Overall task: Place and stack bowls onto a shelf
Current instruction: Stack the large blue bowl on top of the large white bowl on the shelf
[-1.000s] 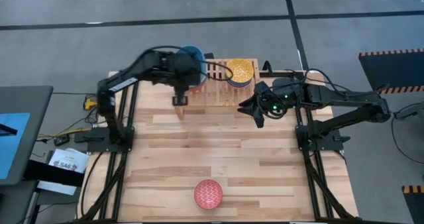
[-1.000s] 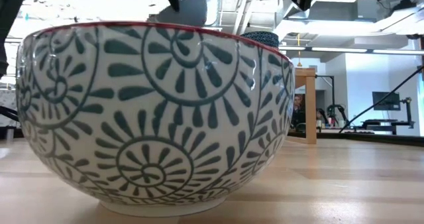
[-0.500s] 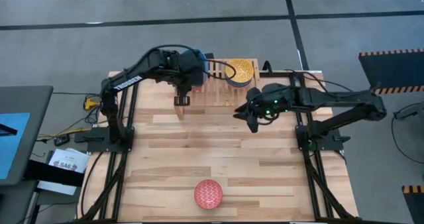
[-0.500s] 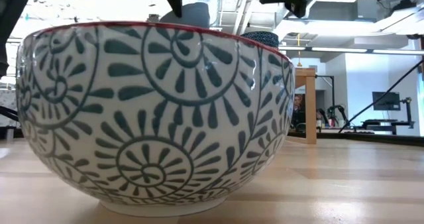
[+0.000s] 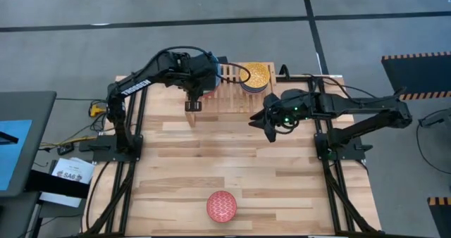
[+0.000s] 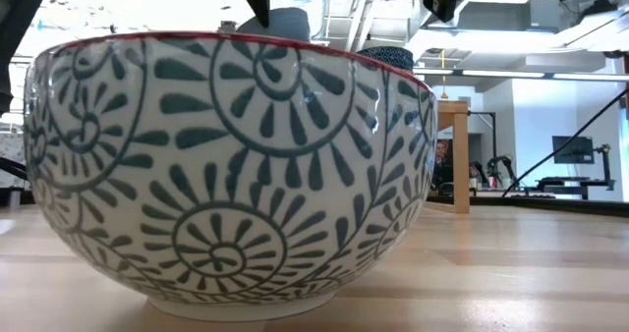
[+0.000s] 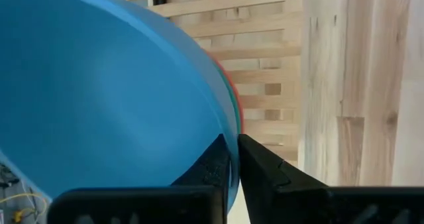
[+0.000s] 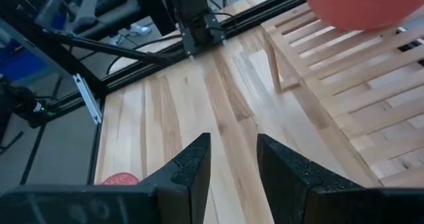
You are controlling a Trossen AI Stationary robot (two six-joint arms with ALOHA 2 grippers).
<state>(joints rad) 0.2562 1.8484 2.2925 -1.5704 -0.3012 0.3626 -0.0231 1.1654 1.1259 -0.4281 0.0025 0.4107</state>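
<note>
Red patterned bowl is sitting alone at the table's near edge, well apart from the shelf, and it is filling most of the low view.

Right gripper is hovering over bare planks just in front of the shelf's right end, fingers parted with nothing between them.

Left gripper is sitting over the shelf's left end, fingers pinching the rim of the blue bowl. That bowl is nesting in a stack; red and teal rims are peeking out just under it.

Yellow bowl is topping a second stack on the shelf's right part, beside the blue stack.

Cables are running beyond the table's far edge.
</note>
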